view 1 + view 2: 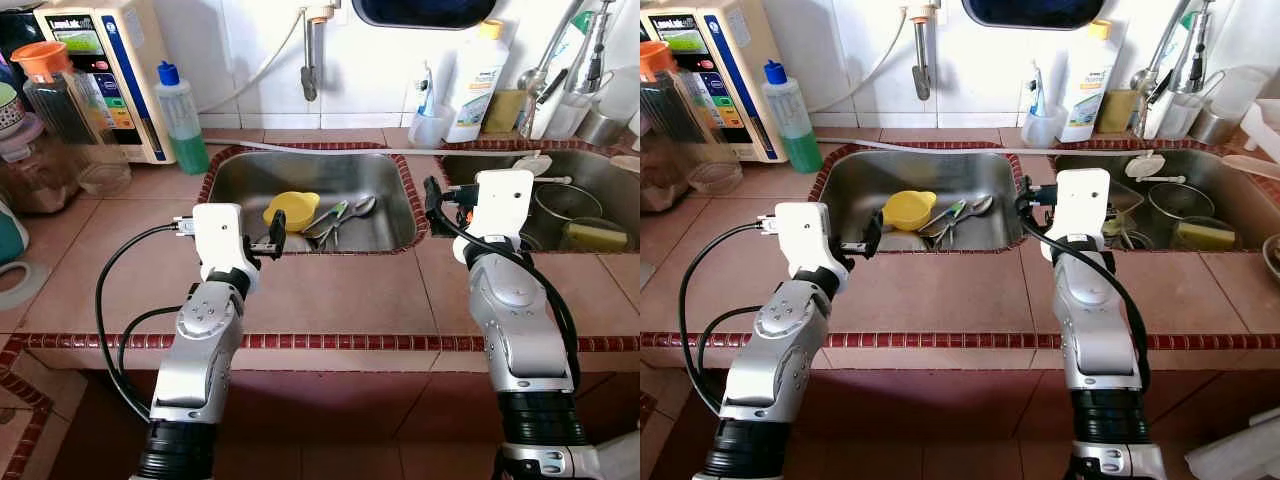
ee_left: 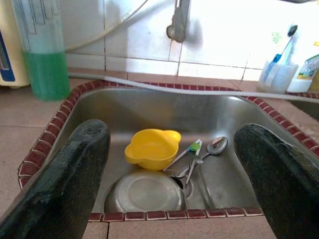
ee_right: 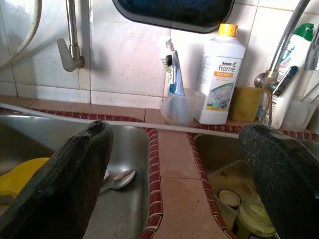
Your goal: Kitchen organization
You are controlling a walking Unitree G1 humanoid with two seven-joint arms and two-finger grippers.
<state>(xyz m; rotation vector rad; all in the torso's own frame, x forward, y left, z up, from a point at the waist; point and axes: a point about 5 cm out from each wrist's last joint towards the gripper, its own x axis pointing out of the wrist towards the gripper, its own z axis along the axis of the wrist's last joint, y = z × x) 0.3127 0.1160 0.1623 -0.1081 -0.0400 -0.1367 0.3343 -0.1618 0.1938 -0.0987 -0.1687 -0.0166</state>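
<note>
Left tool [image 1: 268, 240] hovers wide open and empty at the near rim of the left steel sink [image 1: 240, 180]. Inside lie a yellow plastic bowl [image 1: 291, 209] and metal spoons [image 1: 340, 214]. Right tool [image 1: 432, 197], also open and empty, hovers over the tiled table [image 1: 340, 290] between sinks

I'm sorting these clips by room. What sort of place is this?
A home kitchen, most likely: a double stainless steel sink set in a terracotta-tiled counter, a yellow plastic bowl and metal spoons in the basin, and a white detergent bottle by the tiled wall.

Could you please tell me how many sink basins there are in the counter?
2: the left basin holds a yellow bowl and spoons; the right basin holds a pot.
</note>
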